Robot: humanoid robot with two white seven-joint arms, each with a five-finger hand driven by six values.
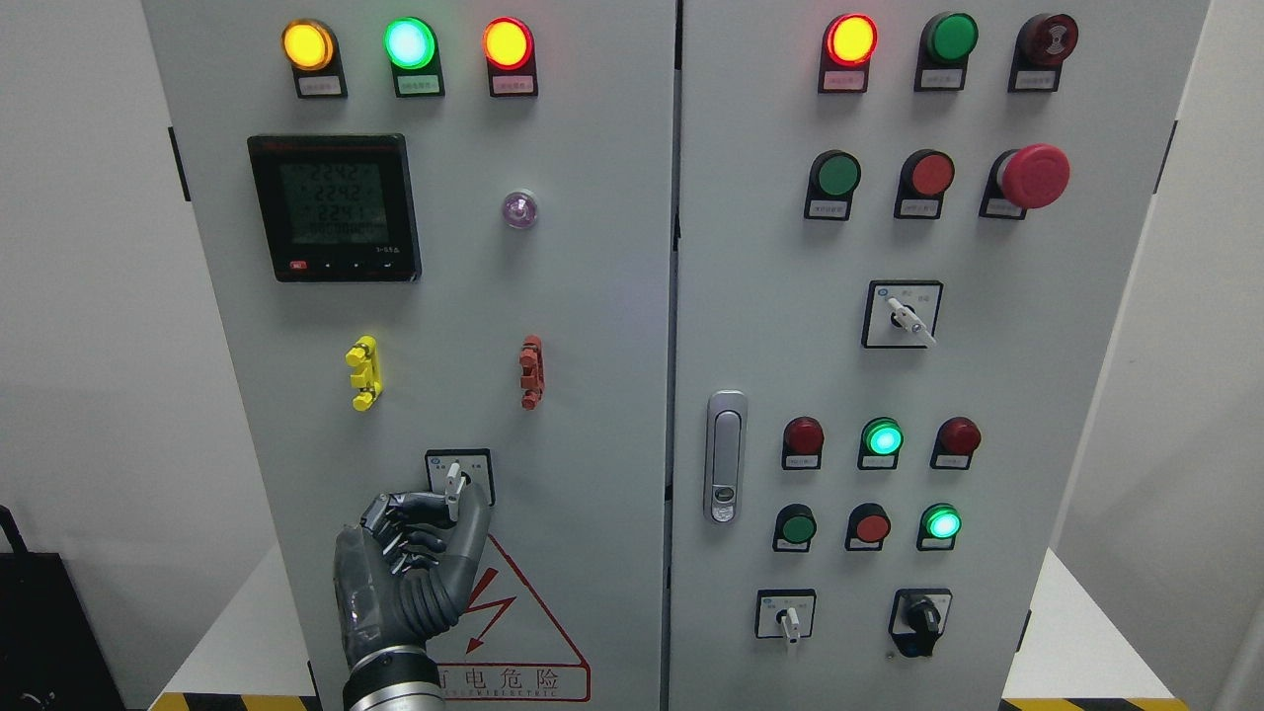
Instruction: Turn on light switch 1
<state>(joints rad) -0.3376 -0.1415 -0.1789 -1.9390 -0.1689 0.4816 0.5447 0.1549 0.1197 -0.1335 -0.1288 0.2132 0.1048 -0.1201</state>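
Left hand (415, 553) was up against the left door (444, 296) at about 7 o'clock in frame, arm entering from the bottom edge. Right hand not visible. Target switch (455, 481) sat low on that door, white lever pointing roughly 12 o'clock, just above the hazard sticker (513, 632). Fingers (410, 523) were curled together, thumb side up near the lever's lower end; probably touching it, but the view is too small to confirm a real pinch, so I'd call it contact, not a firm grip. Risks as I judged them: a thin lever plus a shallow hold means fingertips could slip off mid-turn, leaving the switch half-way; pushing inward instead of twisting would just load the door. Room: bare panel at 3 and 9 o'clock of the switch, so wrist rotation had space. Red clip (531, 372) and yellow clip (364, 372) sat well above at 1 and 11 o'clock, clear of the move. Door seam and handle (726, 456) lay at 3 o'clock, well apart.
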